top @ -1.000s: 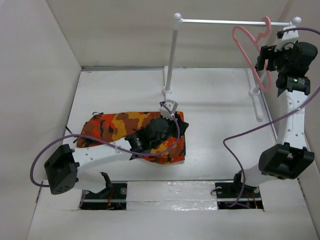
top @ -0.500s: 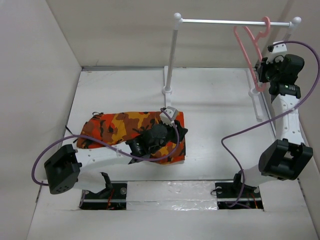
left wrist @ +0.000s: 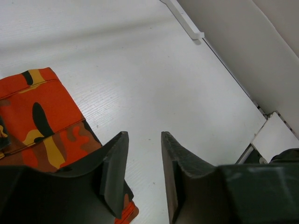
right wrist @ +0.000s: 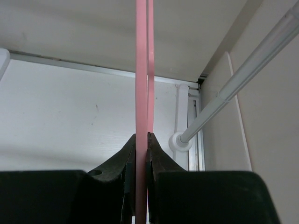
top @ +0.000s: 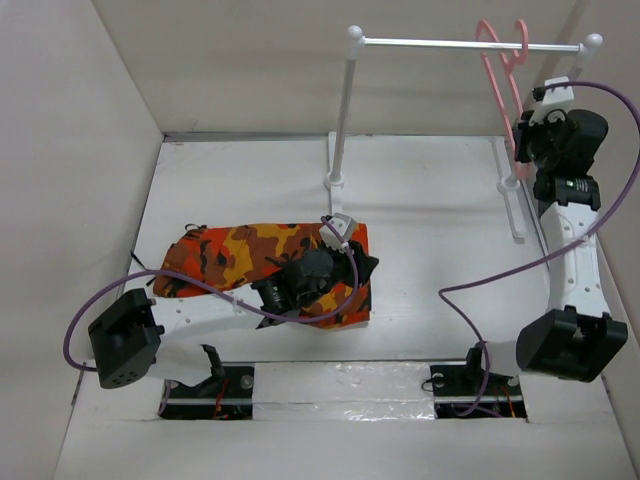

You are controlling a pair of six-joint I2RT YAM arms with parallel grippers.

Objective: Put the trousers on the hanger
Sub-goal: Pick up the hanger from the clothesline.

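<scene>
Right gripper (right wrist: 141, 140): the jaws are pinched tight on the lower part of the thin pink clothes hanger (right wrist: 141, 70), which runs edge-on between the pads. Gripping low leaves the hook free to lift off.
Hanger's place: its curved hook sits over the far-right end of the white-and-silver rail stand (top: 450, 43), and the body hangs beside the right post.
Left gripper (left wrist: 142, 140): the jaws are partly apart with only the bare white table (left wrist: 187, 84) showing between them, so it holds nothing.
Trousers: the soft orange, red, yellow and brown camouflage trousers (top: 240, 250) lie folded flat left of centre, well apart from the hanger. The left gripper hovers at their right edge, likely poised to pinch that end.
Step in hand: probably unhooking the hanger to bring it to the cloth.
</scene>
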